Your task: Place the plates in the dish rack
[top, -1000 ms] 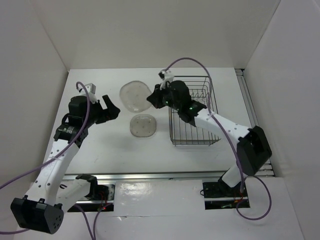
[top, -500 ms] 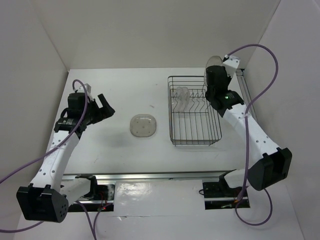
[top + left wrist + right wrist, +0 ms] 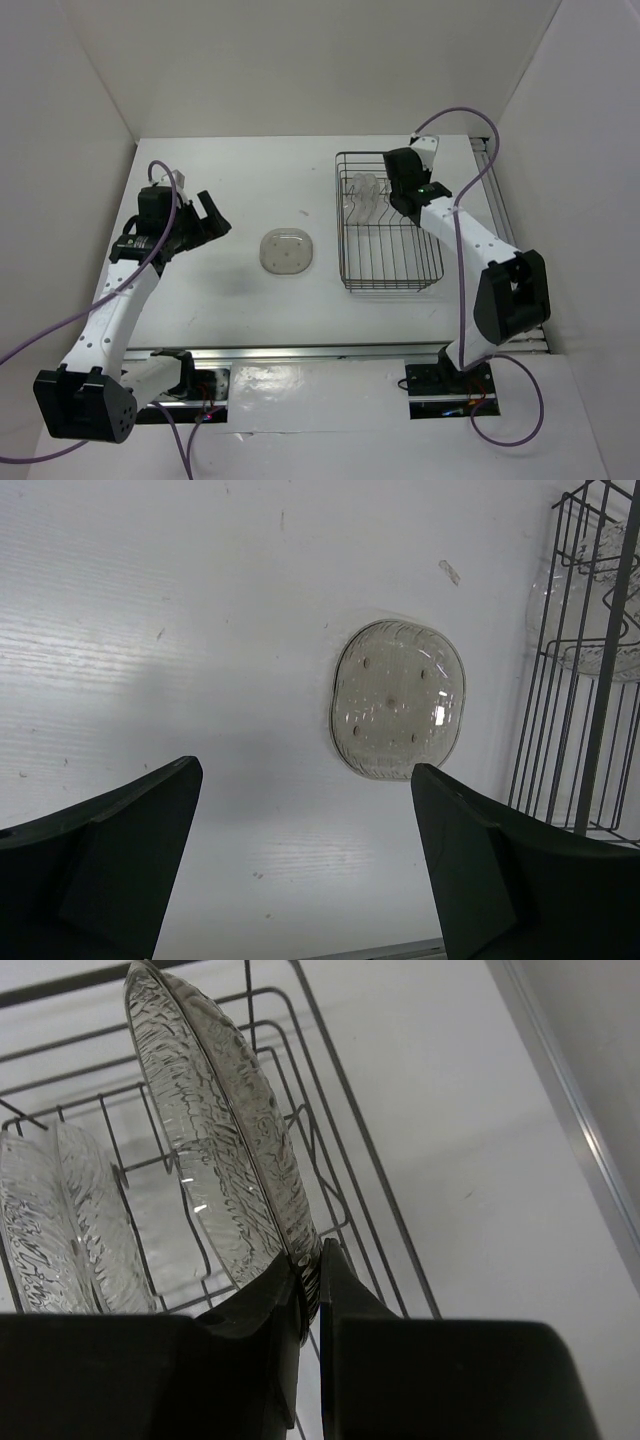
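A clear ribbed plate (image 3: 220, 1150) is held upright on its edge over the far end of the dish rack (image 3: 400, 250). Its upper rim is pinched between the fingers of the right gripper (image 3: 310, 1270), which are closed tight on it. Just beside it, toward the rack's far left corner, more translucent plates (image 3: 50, 1220) stand on edge among the wire dividers; how many cannot be told. The right arm rises from its base at the near right, folds at a raised elbow beside the rack, and reaches back over the rack's far right side.

One smoky grey-brown plate (image 3: 287, 250) lies flat on the white table (image 3: 220, 310), left of the rack and apart from it. The left gripper (image 3: 208, 213) hangs well to that plate's left, with its jaws spread wide and nothing between them. The left arm stretches forward from the near left corner, its wrist turned toward the plate.
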{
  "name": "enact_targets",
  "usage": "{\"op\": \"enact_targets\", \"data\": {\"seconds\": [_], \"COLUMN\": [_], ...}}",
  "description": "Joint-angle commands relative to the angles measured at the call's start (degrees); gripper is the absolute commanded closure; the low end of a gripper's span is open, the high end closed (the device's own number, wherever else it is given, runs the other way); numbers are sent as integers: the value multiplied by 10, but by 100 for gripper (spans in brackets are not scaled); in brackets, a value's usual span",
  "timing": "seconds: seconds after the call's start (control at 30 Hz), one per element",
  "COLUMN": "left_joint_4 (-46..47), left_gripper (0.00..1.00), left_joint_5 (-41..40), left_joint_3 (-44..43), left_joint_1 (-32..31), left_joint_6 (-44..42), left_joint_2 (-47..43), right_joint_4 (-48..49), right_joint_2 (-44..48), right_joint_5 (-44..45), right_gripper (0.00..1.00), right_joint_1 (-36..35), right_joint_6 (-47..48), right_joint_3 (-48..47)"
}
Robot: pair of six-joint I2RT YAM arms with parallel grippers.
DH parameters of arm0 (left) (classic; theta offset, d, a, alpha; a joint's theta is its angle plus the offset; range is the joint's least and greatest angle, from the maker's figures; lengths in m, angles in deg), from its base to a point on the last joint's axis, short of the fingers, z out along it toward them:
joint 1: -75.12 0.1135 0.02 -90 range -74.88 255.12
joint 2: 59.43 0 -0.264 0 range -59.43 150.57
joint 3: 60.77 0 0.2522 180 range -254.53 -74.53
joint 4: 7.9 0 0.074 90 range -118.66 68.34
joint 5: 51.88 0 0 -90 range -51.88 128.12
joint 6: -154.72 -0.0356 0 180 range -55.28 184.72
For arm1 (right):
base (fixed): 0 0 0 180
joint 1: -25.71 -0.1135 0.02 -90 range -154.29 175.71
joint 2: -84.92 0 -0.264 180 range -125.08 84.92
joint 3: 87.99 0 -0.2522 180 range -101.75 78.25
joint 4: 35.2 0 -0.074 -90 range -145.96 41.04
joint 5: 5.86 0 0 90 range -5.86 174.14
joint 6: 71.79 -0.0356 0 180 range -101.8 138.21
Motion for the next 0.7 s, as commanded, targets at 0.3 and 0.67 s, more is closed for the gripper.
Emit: {"op": "enact_targets", "data": {"seconds": [0.3, 0.67], "left_joint_4": [4, 4], "left_gripper": [0, 0], "left_joint_5": [-1, -1], "left_joint_3": [-22, -22], "left_joint_1": [3, 3], "left_joint_6": [-5, -5], "left_joint_2": [-8, -8], "right_joint_4": [23, -19], "right_joint_2": [-49, -39], "right_joint_5": [-1, 76], "right_gripper": [100, 100], "right_joint_1": [-29, -46], "right_joint_6": [-12, -13], "right_joint_3": [-36, -84]}}
